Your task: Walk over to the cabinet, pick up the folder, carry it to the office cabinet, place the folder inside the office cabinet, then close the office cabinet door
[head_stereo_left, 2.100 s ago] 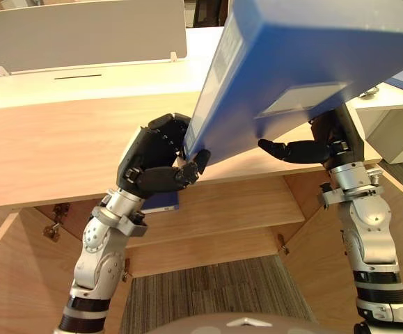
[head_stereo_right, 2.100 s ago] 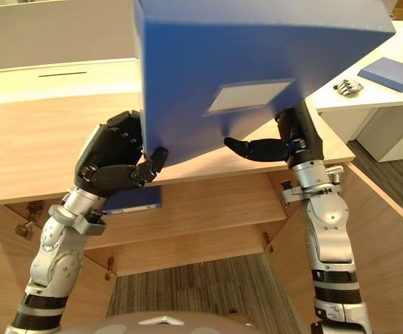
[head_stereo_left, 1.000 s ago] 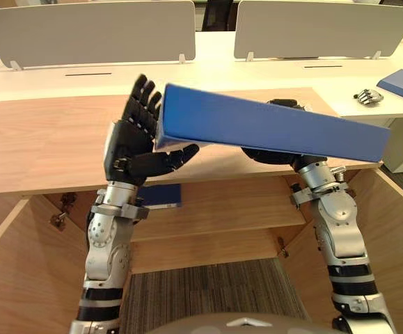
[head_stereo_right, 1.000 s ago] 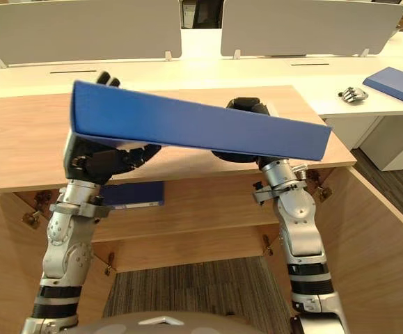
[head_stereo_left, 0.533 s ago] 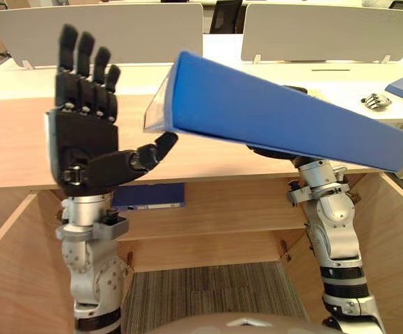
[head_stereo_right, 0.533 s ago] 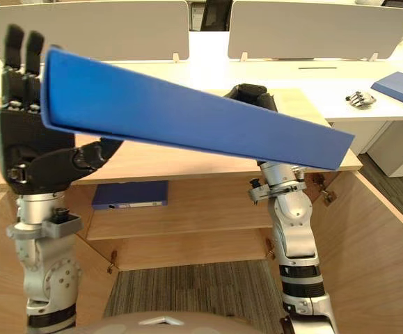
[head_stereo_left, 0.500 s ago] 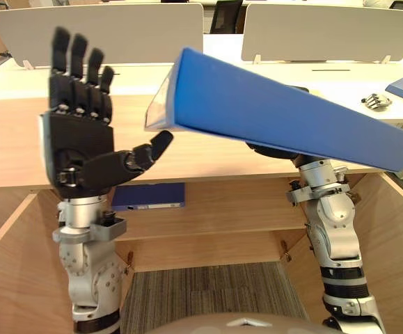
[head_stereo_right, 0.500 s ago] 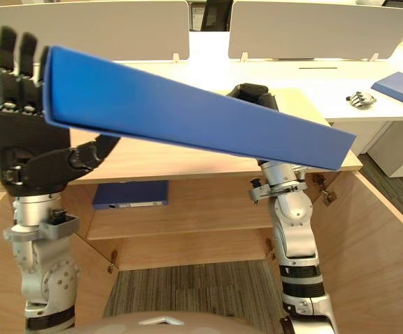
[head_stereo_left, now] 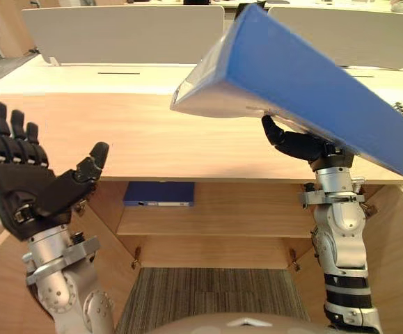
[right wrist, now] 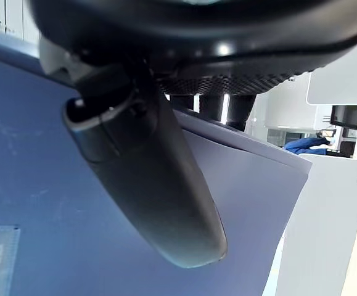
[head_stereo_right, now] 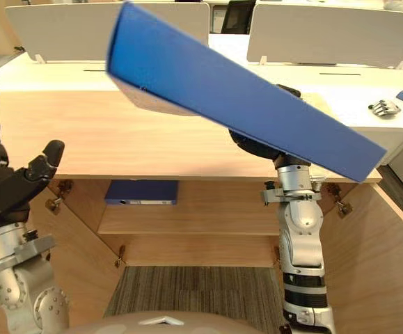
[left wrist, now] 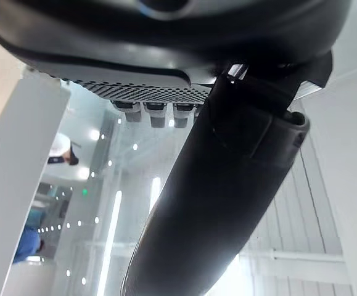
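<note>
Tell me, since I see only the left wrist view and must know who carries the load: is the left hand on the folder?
Observer: No. The left hand is open, fingers straight, apart from the folder.
Operator: Then what holds it?
Observer: The right hand grips it from beneath, thumb on the cover; it tilts above the cabinet top.
Operator: Anything inside the cabinet?
Observer: A second blue folder lies flat on a shelf.

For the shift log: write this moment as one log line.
phase: carrying | right hand: grips tilted blue folder over cabinet top | left hand: open, empty | shelf: second blue folder
</note>
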